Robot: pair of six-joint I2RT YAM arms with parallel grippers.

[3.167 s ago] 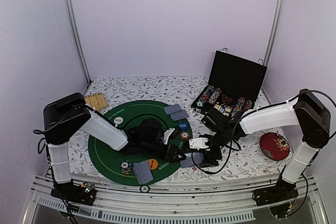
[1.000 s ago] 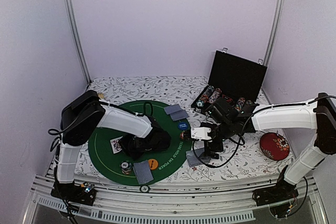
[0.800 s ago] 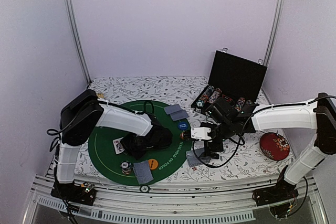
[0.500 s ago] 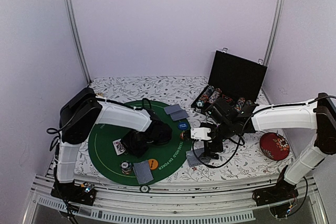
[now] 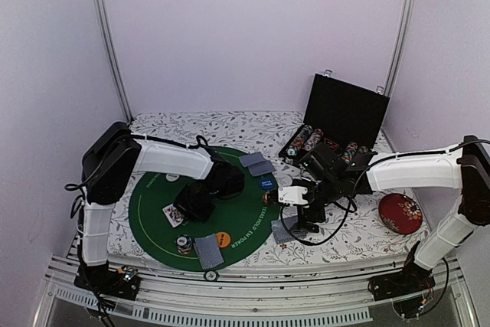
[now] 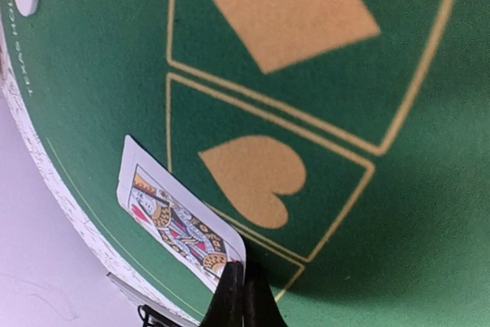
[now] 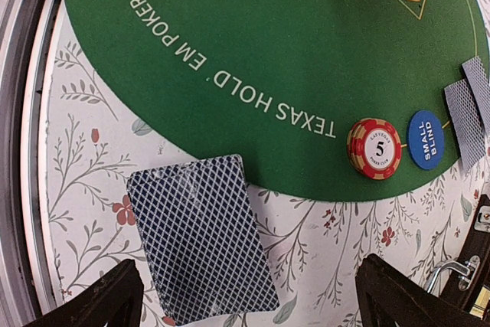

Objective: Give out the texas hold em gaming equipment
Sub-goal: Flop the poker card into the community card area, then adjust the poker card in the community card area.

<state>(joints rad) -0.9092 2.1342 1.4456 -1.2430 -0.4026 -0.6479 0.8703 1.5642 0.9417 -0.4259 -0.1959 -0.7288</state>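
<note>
A face-up queen card [image 6: 180, 223] lies on the left of the green felt mat [image 5: 245, 227]; it also shows from above [image 5: 172, 214]. My left gripper [image 6: 241, 296] is shut and holds the queen, its tips at the card's near corner, seen from above [image 5: 186, 208]. My right gripper [image 7: 249, 296] is open and empty, hovering over a face-down deck [image 7: 200, 239] on the floral cloth by the mat's right edge [image 5: 282, 231]. On the mat lie an orange big-blind button [image 5: 222, 239], a blue small-blind button [image 7: 426, 139], a red 5 chip [image 7: 374, 148] and a white button [image 5: 173, 176].
Face-down card pairs lie at the mat's near edge [image 5: 208, 252] and far edge [image 5: 256, 163], and a striped chip stack [image 5: 184, 244] sits near the front. An open black case [image 5: 337, 132] with chip rows stands at the back right. A red round disc [image 5: 400, 214] lies far right.
My left arm swung from beside the deck to the mat's left, where the queen now lies face up, and went down slightly to the surface. My right gripper rose above the deck.
</note>
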